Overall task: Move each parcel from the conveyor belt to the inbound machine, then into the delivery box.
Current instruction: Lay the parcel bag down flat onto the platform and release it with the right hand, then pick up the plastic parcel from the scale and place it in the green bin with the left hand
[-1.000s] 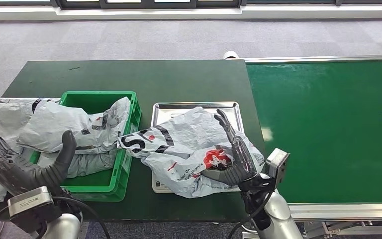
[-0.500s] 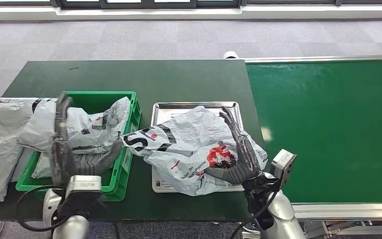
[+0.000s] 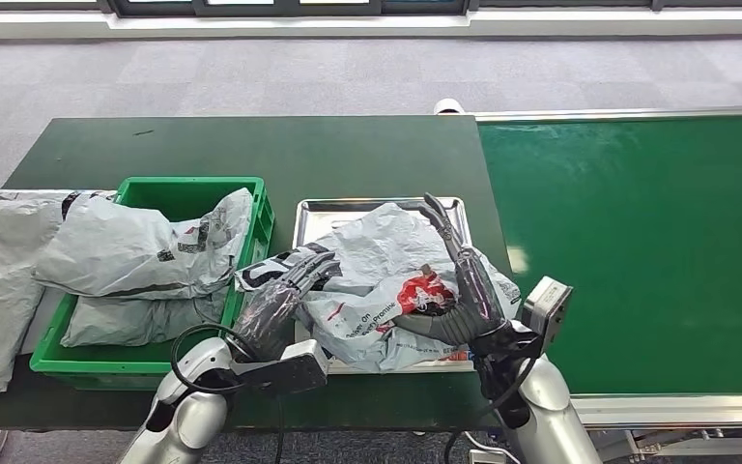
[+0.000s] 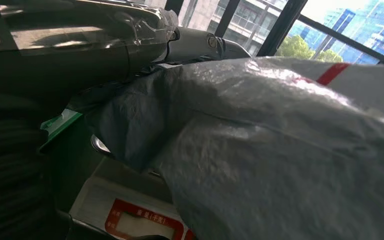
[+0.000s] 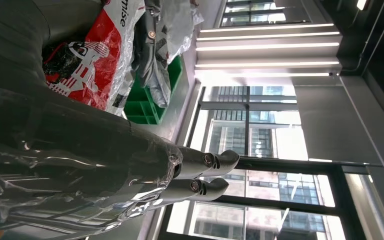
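Both hands on the parcel at the scale.
Right hand [image 3: 464, 290] cups the parcel [image 3: 377, 280] from one side, left hand [image 3: 285, 295] touches the other, fingers spread, steadying it on the tray [image 3: 348, 208], likely for lifting into the box [image 3: 188, 193].

A parcel-sorting test station inside an office-type building: a green conveyor belt [image 3: 638, 251] on the right butts against a dark green table [image 3: 251, 145] bearing a weighing tray [image 3: 314, 213] and a green crate [image 3: 179, 188] of grey mail bags. Grey carpet [image 3: 251, 77] lies beyond, with tall windows [image 5: 260, 120] facing high-rises.
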Available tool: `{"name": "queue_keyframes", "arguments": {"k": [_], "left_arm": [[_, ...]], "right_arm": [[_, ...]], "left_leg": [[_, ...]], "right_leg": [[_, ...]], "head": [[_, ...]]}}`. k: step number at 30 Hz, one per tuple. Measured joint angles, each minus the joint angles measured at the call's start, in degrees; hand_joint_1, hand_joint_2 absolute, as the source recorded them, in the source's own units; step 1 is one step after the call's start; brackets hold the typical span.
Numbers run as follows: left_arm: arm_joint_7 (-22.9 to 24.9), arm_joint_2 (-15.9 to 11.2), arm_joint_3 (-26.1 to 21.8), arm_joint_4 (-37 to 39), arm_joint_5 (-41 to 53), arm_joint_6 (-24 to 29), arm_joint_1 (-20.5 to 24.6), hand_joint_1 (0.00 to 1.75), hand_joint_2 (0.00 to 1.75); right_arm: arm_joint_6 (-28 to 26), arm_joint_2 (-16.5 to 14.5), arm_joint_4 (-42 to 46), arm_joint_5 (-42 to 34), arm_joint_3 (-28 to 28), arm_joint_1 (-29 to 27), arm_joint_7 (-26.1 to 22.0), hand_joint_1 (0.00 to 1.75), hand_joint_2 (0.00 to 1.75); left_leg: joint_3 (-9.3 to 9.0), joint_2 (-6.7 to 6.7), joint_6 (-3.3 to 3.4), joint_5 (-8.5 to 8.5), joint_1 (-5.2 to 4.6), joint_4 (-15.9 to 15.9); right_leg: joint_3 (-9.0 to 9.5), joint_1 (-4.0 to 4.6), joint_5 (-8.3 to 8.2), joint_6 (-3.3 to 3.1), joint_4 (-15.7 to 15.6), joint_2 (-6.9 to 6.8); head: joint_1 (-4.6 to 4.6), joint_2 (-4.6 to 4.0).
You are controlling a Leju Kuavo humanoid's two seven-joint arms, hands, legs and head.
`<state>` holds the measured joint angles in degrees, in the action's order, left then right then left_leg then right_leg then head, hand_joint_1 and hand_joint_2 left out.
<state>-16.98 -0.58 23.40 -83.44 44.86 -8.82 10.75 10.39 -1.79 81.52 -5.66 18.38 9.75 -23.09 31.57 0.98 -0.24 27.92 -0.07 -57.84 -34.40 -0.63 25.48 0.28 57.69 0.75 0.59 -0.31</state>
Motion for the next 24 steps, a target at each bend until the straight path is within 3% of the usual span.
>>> {"name": "queue_keyframes", "arguments": {"k": [9,13,18,24], "left_arm": [[-1.13,-0.09,2.6,9.01,-0.04,-4.65,4.16,0.0,1.75],[-2.94,0.41,3.64,12.81,-0.17,-4.2,5.78,1.75,1.75],[-6.16,2.27,4.08,15.46,-2.51,0.89,6.56,1.75,1.75],[-6.54,3.08,4.42,16.28,-3.76,3.17,6.71,1.75,1.75]], "right_arm": [[0.35,-0.12,-1.66,0.26,0.0,0.94,0.09,0.0,1.75],[0.52,-0.21,-2.67,0.3,0.03,1.73,0.09,0.0,1.75],[0.42,-0.6,-3.39,0.25,0.07,2.3,0.01,0.0,1.75],[0.36,-0.92,-3.47,0.39,0.07,2.19,0.01,0.0,1.75]], "left_leg": [[0.0,0.0,0.0,0.0,0.0,0.0],[0.0,0.01,0.0,-0.01,0.0,0.0],[0.01,0.01,0.0,0.0,0.0,0.0],[0.01,0.01,0.0,0.0,0.0,0.0]], "right_leg": [[0.0,0.0,0.0,0.0,0.0,0.0],[0.01,0.0,-0.01,0.01,0.0,-0.01],[0.01,0.0,-0.01,0.01,0.0,0.0],[0.0,0.0,-0.01,0.01,0.0,0.0]], "head": [[0.0,-0.02],[0.0,-0.01],[0.0,0.0],[0.0,-0.02]]}}
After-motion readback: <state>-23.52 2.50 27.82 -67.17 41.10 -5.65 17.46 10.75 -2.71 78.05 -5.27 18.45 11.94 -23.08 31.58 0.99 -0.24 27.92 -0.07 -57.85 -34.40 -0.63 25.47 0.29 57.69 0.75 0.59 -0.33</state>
